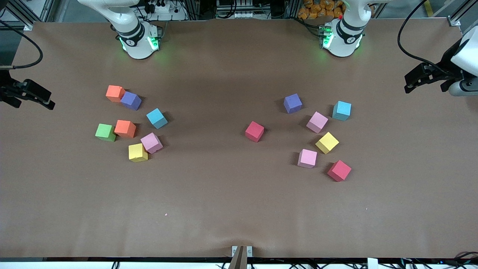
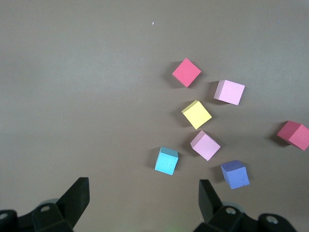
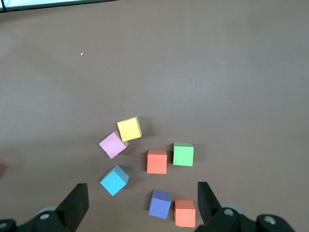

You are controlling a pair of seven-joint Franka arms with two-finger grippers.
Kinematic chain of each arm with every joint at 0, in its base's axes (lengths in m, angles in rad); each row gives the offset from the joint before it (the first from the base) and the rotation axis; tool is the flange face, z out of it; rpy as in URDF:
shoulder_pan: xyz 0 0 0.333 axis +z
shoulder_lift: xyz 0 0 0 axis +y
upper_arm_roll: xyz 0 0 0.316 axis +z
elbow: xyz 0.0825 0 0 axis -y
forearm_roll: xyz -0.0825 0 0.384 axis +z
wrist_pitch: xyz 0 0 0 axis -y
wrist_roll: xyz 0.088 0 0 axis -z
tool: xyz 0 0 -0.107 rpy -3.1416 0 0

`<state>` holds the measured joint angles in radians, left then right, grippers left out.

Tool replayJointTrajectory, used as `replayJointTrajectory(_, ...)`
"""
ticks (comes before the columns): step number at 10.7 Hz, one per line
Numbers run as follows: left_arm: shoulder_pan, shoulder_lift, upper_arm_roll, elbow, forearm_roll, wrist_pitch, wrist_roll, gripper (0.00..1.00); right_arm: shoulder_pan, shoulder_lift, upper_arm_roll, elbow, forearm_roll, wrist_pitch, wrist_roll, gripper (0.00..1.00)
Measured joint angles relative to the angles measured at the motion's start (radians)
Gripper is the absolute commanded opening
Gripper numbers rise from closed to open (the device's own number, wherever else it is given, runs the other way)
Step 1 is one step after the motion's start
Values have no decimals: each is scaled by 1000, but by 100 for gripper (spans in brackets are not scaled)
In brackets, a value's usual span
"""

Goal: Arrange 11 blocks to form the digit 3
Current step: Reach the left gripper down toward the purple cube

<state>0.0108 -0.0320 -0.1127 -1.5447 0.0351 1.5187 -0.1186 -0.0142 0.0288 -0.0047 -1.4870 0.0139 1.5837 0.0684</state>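
Both hands open, empty. My left hand (image 2: pixel 143 188) hangs over the worktop (image 1: pixel 239 209) edge at the left arm's end, my right hand (image 3: pixel 142 191) over the right arm's end. Blocks loose, no digit formed. Front view: lone red block (image 1: pixel 254 131) mid-worktop; six-block cluster (image 1: pixel 317 122) at its 3 o'clock, cluster with green cube (image 1: pixel 105 132) at 9 o'clock. Wide bare strip toward 6 o'clock.
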Motion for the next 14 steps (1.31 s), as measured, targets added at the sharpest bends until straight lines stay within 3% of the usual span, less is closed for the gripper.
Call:
replayJointTrajectory(7, -14, 40, -19, -5, -1, 0, 0, 100, 0, 17, 10, 0, 0, 0, 0, 100)
replayJointTrajectory(14, -33, 81, -197, -129, -1, 83, -164, 100, 3, 24, 19, 1, 0, 0, 0, 100)
